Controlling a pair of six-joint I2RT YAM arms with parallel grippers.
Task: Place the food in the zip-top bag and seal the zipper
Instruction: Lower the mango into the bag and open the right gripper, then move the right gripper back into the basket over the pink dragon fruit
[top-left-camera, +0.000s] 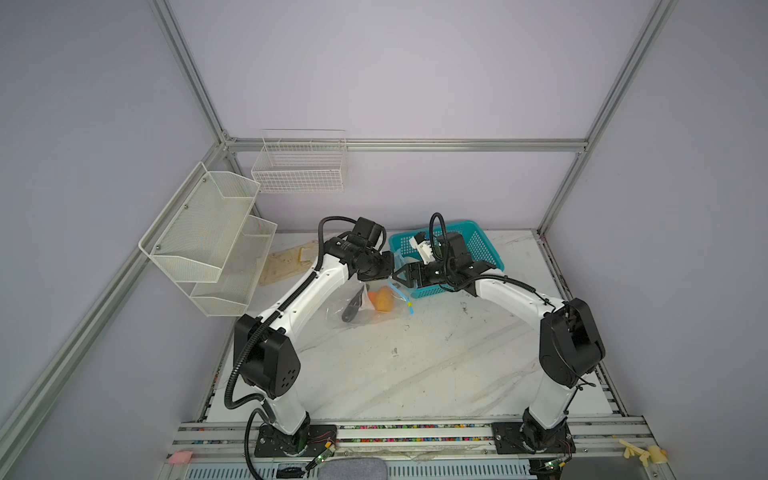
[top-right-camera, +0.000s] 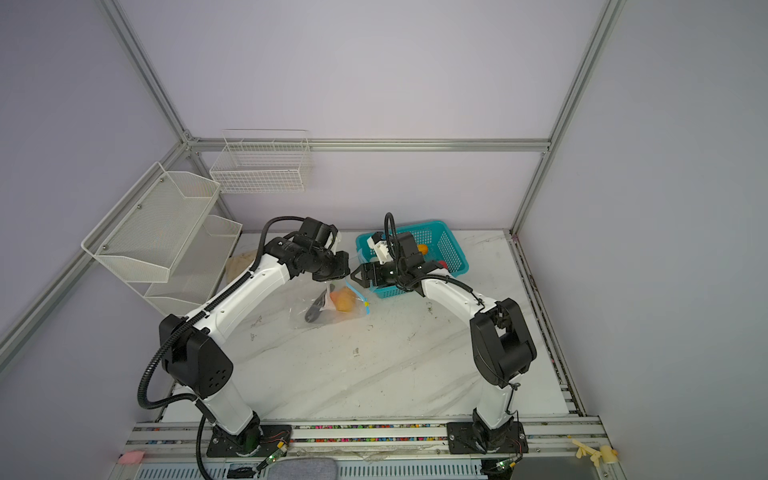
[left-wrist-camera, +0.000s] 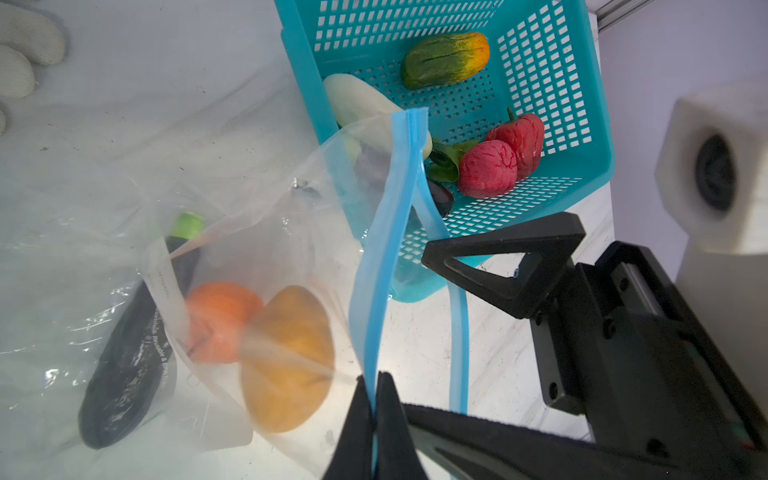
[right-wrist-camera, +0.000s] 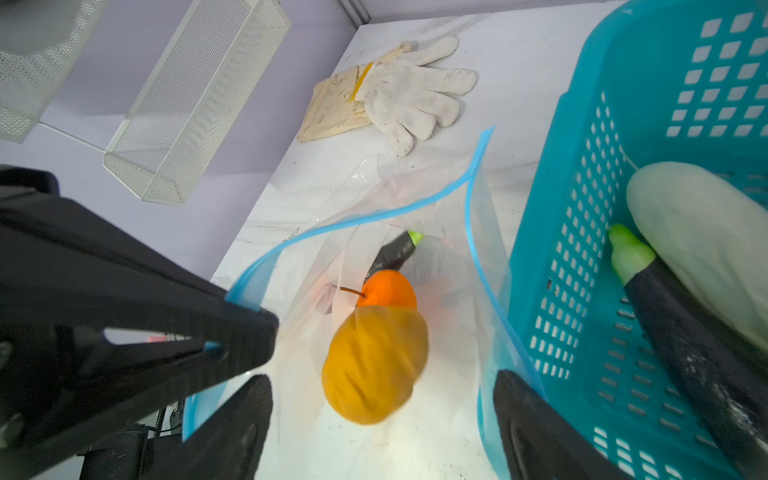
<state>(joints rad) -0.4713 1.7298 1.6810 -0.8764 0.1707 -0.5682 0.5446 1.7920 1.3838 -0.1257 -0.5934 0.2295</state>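
Mid-loading. Pinches zipper (left-wrist-camera: 384, 249) with left gripper (left-wrist-camera: 375, 386), jaws clamped, lifting bag (left-wrist-camera: 270, 232) mouth just beside basket (left-wrist-camera: 598, 137). Hovers right gripper (right-wrist-camera: 382, 386) over mouth, jaws wide, empty. With yellow fruit (right-wrist-camera: 374, 365), orange (right-wrist-camera: 388, 291), eggplant (right-wrist-camera: 392, 253) inside. Next, probably: fetch pieces from basket, lip held high.

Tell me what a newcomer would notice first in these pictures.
The clear zip-top bag lies mid-table. Its mouth is held up by the left gripper, which is shut on the blue zipper. A yellow-orange fruit, an orange fruit and a dark eggplant sit inside. The right gripper stands open over that mouth. Right beside the bag, the teal basket holds red pieces, among others.
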